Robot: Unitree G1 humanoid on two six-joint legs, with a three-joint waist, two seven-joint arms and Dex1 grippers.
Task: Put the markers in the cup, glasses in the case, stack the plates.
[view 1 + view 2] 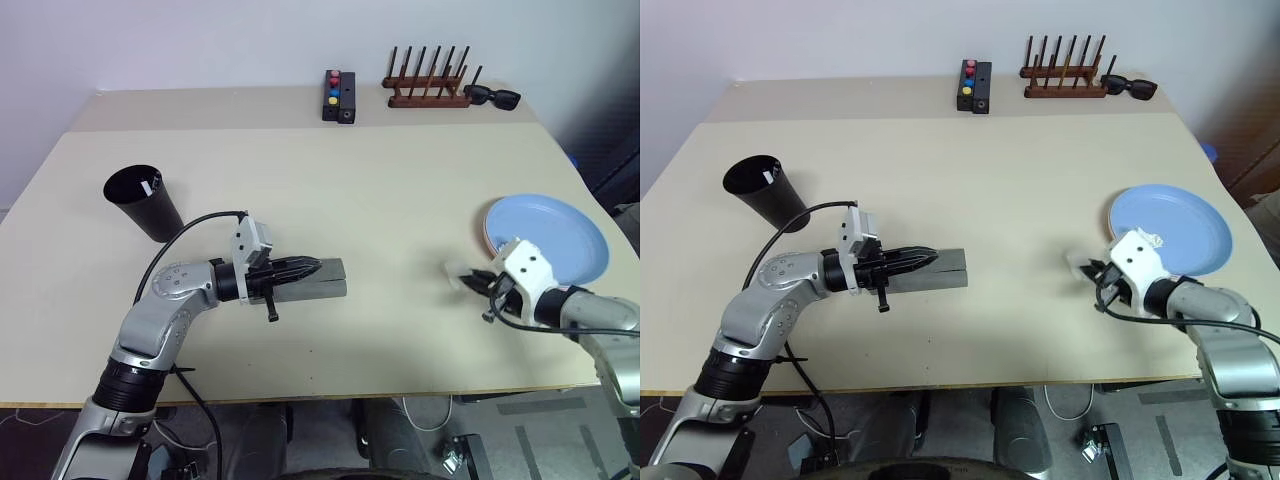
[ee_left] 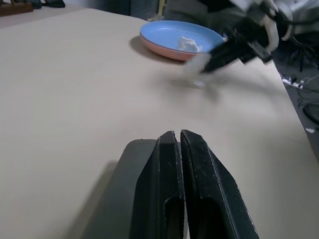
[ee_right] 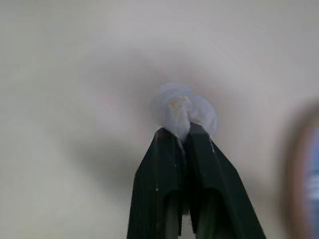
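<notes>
- Head view: the left claw rests closed on the shut grey case. One black cup stands on the worktop, one marker inside.
- Left wrist view: the blue plate sits stacked on the pink plate, holding one white wad.
- Right wrist view: the right claw is clamped on a crumpled tissue. I think tidying remains; it needs dropping somewhere.

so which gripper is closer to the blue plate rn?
Right. The right gripper sits just off the blue plate rim on the table, pinching a crumpled white wad. The left gripper is far across the table, over the grey case.
</notes>
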